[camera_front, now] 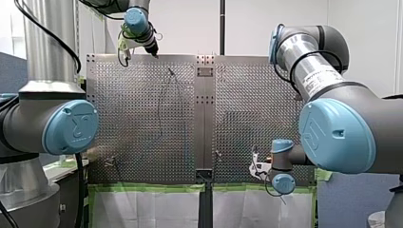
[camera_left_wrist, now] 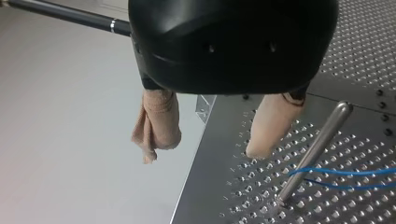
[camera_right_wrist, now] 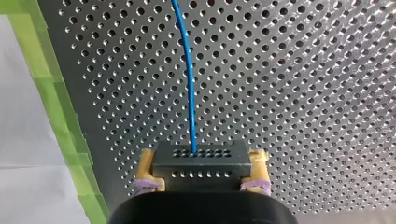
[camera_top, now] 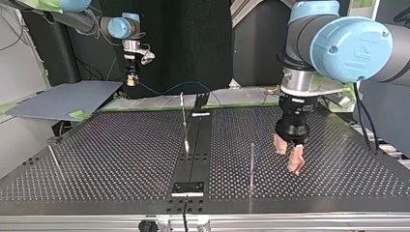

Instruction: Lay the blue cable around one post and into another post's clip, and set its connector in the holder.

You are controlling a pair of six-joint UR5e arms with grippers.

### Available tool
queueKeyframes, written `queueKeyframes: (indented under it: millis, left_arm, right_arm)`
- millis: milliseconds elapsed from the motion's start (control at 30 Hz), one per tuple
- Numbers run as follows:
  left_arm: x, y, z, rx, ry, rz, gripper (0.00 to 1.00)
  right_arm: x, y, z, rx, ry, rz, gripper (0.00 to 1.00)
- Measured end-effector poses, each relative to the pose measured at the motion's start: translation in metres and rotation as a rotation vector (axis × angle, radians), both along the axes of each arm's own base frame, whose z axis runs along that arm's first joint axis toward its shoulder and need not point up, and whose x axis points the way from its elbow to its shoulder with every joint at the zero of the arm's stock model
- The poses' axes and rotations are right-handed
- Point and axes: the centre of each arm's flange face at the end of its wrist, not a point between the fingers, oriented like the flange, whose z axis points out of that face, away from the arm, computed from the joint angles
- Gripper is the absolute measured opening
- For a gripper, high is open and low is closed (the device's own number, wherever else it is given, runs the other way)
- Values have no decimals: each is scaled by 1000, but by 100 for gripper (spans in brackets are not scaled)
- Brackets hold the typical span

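The right tool (camera_right_wrist: 201, 175) pinches the black connector (camera_right_wrist: 201, 161), the hard part, good to hold. The thin blue cable (camera_right_wrist: 189, 93) looks light and floppy and runs over the surface (camera_right_wrist: 303, 93) past a post (camera_left_wrist: 313, 154). The left tool (camera_left_wrist: 203, 151) is spread wide, empty.

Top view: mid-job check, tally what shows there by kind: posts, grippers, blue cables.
Posts: 3 plainly showing, one at the centre, one right of it, one near the view's left edge
Grippers: 2, my left gripper and my right gripper
Blue cable: 1
Total: 6
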Motion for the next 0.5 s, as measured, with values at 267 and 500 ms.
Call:
queueKeyframes:
  millis: [267,500]
  left_arm:
    - [0,0,0,83,-3,-5,100]
    - [0,0,0,152,-5,-9,100]
  right_arm:
    - [0,0,0,2,1,-1,0]
    - [0,0,0,2,1,-1,0]
